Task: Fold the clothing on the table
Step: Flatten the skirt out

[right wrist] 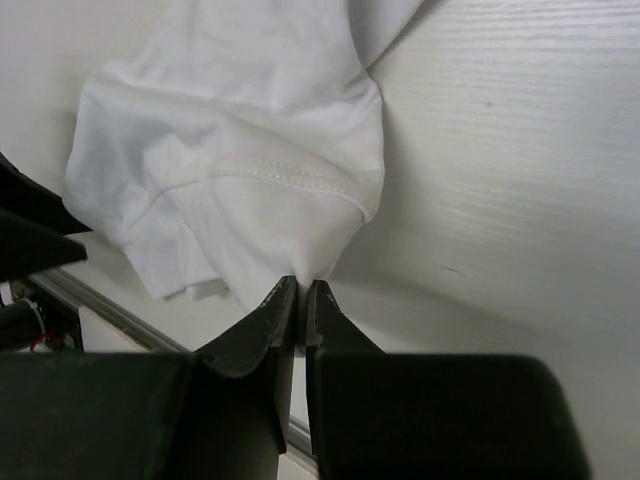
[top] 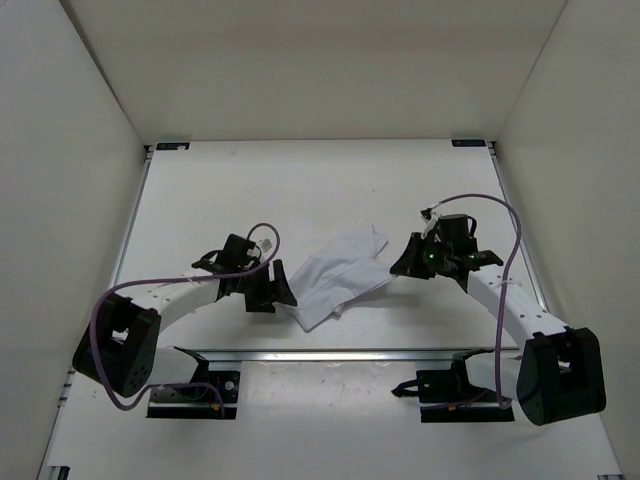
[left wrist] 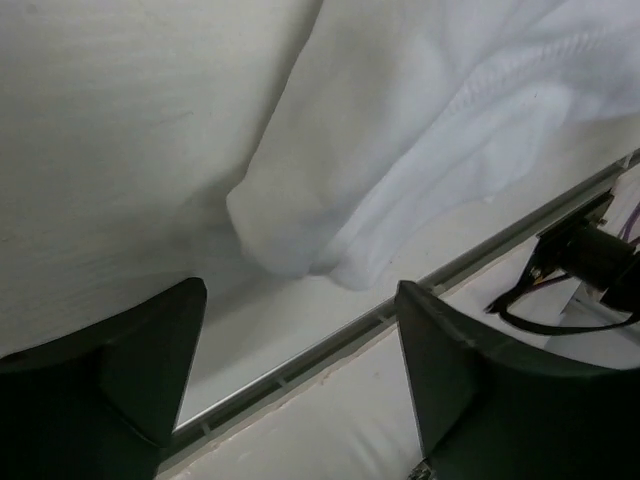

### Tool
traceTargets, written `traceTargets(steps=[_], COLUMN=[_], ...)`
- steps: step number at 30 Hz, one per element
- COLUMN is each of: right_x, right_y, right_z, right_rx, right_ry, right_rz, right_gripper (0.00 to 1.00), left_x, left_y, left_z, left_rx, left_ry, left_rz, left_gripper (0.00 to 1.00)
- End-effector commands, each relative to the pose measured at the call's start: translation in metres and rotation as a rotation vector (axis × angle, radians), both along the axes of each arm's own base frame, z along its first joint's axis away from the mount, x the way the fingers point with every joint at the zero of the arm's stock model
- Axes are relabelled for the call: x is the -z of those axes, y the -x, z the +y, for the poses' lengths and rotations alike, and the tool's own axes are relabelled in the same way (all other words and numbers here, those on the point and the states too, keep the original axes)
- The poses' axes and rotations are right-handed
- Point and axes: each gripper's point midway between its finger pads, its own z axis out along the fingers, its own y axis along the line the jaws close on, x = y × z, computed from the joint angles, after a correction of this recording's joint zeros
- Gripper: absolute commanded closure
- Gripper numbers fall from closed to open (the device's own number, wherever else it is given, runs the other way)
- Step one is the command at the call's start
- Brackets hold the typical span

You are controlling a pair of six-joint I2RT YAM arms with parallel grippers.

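Clothing (top: pixel 335 275), a small wrinkled white fabric garment, lies loosely doubled at the near middle of the flat matte white table (top: pixel 300 180), folding judged unfinished; left gripper (left wrist: pixel 300 290) gapes empty at its left, right gripper (right wrist: pixel 300 288) closed against its right hem.

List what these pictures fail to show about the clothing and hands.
Right wrist view: whether the shut right hand pinches the clothing; the hand covers the contact.
Left wrist view: clothing cut off by the top edge.
Top view: which garment it is, too small and crumpled.
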Motion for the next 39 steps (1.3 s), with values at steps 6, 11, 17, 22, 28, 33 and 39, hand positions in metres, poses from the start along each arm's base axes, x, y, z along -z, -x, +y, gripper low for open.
traceTargets(steps=[6, 11, 17, 22, 28, 33, 39], right_x=[0.004, 0.002, -0.001, -0.002, 0.002, -0.019, -0.097], right_y=[-0.001, 0.002, 0.003, 0.007, 0.011, -0.013, -0.101], right_z=[0.009, 0.017, 0.026, 0.030, 0.022, 0.014, -0.014], right_rx=[-0.017, -0.017, 0.003, -0.011, 0.006, 0.008, 0.036], right_ry=[-0.014, -0.052, -0.084, -0.082, -0.080, -0.050, 0.006], right_rz=[-0.019, -0.007, 0.005, 0.003, 0.030, -0.044, -0.257], right_gripper=[1.00, 1.00, 1.00, 1.00, 1.00, 1.00, 1.00], left_x=[-0.011, 0.005, 0.027, 0.053, 0.062, 0.032, -0.081], left_y=[0.010, 0.024, 0.022, 0.025, 0.014, -0.027, -0.142], left_z=[-0.032, -0.043, -0.029, -0.013, -0.014, -0.015, 0.006], left_rx=[-0.005, -0.085, -0.269, -0.412, -0.450, -0.421, -0.354], left_ry=[0.131, 0.120, -0.020, -0.084, -0.118, -0.136, -0.045], left_rz=[-0.057, -0.017, -0.042, 0.007, 0.000, -0.077, -0.319], left_gripper=[0.01, 0.01, 0.11, 0.35, 0.85, 1.00, 1.00])
